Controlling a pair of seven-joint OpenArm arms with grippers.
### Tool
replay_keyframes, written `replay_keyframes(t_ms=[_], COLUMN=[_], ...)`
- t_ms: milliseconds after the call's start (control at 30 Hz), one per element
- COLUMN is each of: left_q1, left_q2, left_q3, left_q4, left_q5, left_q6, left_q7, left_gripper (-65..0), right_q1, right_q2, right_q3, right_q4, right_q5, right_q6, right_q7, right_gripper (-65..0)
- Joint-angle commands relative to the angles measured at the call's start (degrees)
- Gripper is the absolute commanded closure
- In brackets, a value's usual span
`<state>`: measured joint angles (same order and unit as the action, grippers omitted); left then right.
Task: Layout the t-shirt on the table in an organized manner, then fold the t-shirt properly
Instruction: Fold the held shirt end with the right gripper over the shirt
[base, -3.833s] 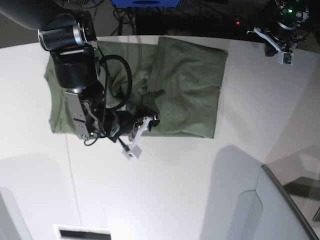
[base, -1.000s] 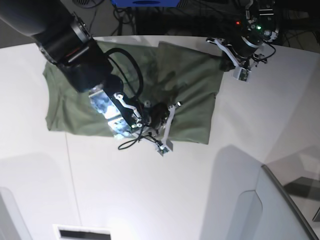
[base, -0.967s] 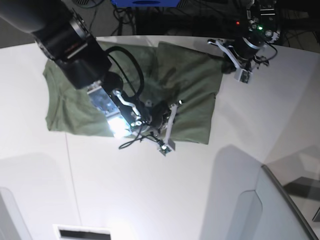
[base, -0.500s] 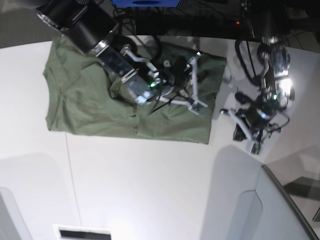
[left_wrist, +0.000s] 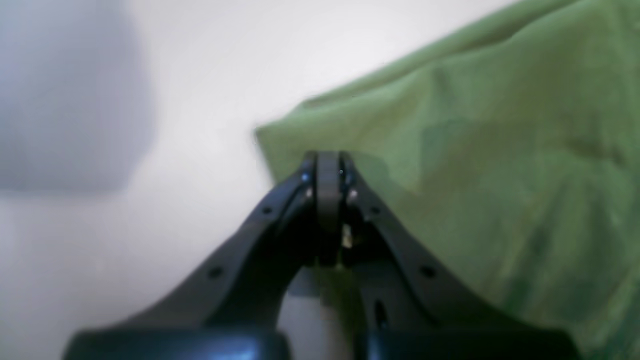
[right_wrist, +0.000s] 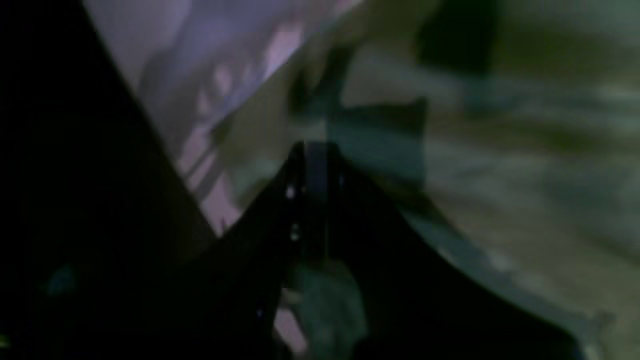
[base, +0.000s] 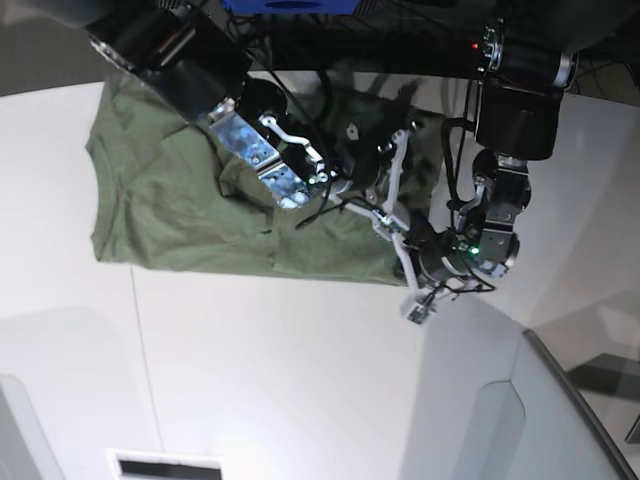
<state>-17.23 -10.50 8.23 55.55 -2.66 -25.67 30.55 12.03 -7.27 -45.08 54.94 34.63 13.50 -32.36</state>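
Observation:
The olive-green t-shirt (base: 160, 190) lies on the white table (base: 250, 380), its left part spread flat and its right part bunched under both arms. My right gripper (base: 392, 180) reaches in from the upper left over the shirt's right part. In its dark, blurred wrist view the right gripper (right_wrist: 312, 150) is shut with olive cloth (right_wrist: 500, 175) just beyond; a pinch is not discernible. My left gripper (base: 408, 268) comes down from the upper right to the shirt's near right corner. The left gripper (left_wrist: 327, 162) is shut, tips at the edge of that cloth corner (left_wrist: 475, 175), beside bare table (left_wrist: 190, 75).
A grey angled panel (base: 560, 420) with a dark edge rises at the lower right. A white slotted piece (base: 165, 465) sits at the bottom edge. Dark cables and gear (base: 300, 30) lie beyond the curved far edge. A thin seam (base: 140, 350) crosses the tabletop.
My left arm swung from the shirt's far right corner, out over bare table, then in to the near right corner. My right gripper went from the shirt's near edge up onto its right part.

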Motion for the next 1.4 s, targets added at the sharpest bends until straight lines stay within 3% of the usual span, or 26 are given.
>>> replay_keyframes(t_ms=[0,167,333,600,867,1067,1133,1233,1300,1367], left_q1=[-1.80,-4.96,-7.25,-8.04,-6.55,0.57,3.65,9.01,12.88,16.49], left_q2=[-0.35,-0.44,-0.44,-0.27,-0.53,-0.79,-2.38,-3.34,-5.45,-7.56], left_q3=[0.34,0.87,0.96,0.87,0.17,-0.01,-3.09,-12.32,-20.23,-27.09], left_q4=[-0.74,-9.62,-13.66,-10.32,3.66,18.87,22.30,25.90,26.60,26.52], left_q5=[-0.38,-0.29,-0.29,-0.29,-0.64,-0.47,-1.17,-3.81,-7.23,-9.96], left_q6=[-0.04,-0.04,-0.04,-0.04,-0.04,-0.22,-0.31,-0.48,-3.56,-7.87], left_q7=[-1.58,-7.47,-11.07,-10.72,-1.93,3.35,3.43,3.26,3.08,2.99], left_gripper=[0.0,0.0,0.0,0.0,0.0,0.0,0.0,0.0,0.0,0.0], right_q1=[0.41,-0.91,1.55,2.08,2.52,-3.28,-6.01,-10.14,-12.08,-12.87], right_q2=[-0.51,-0.34,0.37,0.81,0.81,3.97,5.11,7.22,8.28,8.45], right_q3=[-0.06,-0.06,-0.06,2.13,3.72,17.78,22.88,27.89,28.51,28.42], right_q4=[0.14,-0.21,-3.20,-5.14,5.59,20.97,24.40,27.92,28.97,29.06], right_q5=[0.93,0.58,0.84,0.75,0.84,0.66,0.49,0.49,0.49,0.49], right_q6=[0.70,0.61,0.61,0.61,0.61,0.61,0.61,0.61,0.61,0.61], right_q7=[0.23,-0.30,-6.89,-7.77,-15.42,-24.39,-26.85,-28.43,-28.34,-28.17], right_gripper=[0.0,0.0,0.0,0.0,0.0,-1.4,-6.2,-20.4,-28.5,-31.2])
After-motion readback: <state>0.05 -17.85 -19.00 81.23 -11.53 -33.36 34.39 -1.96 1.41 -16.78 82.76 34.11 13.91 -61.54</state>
